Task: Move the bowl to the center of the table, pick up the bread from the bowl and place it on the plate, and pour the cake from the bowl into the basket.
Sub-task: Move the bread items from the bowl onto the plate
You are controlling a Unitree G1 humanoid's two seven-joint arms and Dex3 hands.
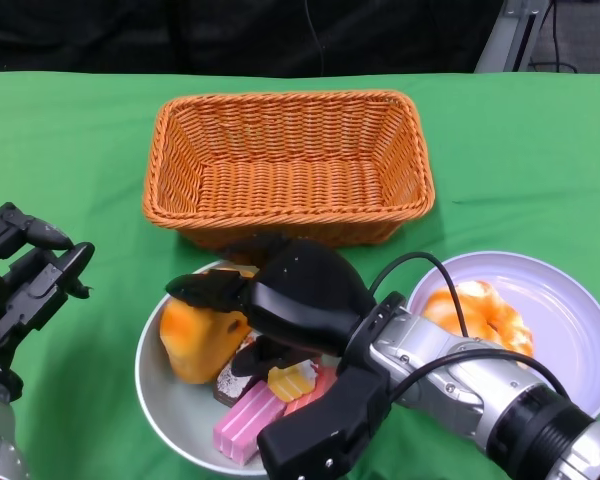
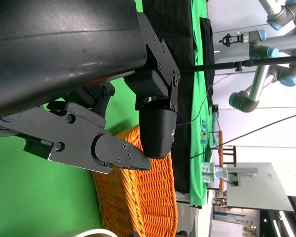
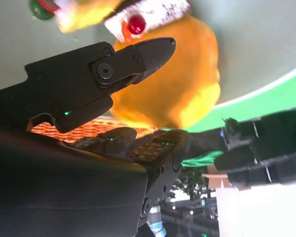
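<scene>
A grey bowl [image 1: 170,412] stands in front of the basket [image 1: 280,225], holding an orange bread [image 1: 192,345] and cake pieces, among them a pink one [image 1: 242,420] and a yellow one [image 1: 292,381]. My right hand [image 1: 300,300] reaches into the bowl with its fingers open around the bread. In the right wrist view one finger [image 3: 148,52] lies over the bread [image 3: 182,94] and others are at its lower edge. The bread is still inside the bowl [image 3: 256,39]. My left hand [image 1: 25,280] hovers shut left of the bowl, holding nothing; its fingers [image 2: 118,153] are close together.
A white plate [image 1: 575,330] at the right holds another glazed bread [image 1: 480,312]. The orange wicker basket is empty. Green cloth covers the table; a black cable loops over my right forearm. Other robot arms stand beyond the table's far side in the left wrist view.
</scene>
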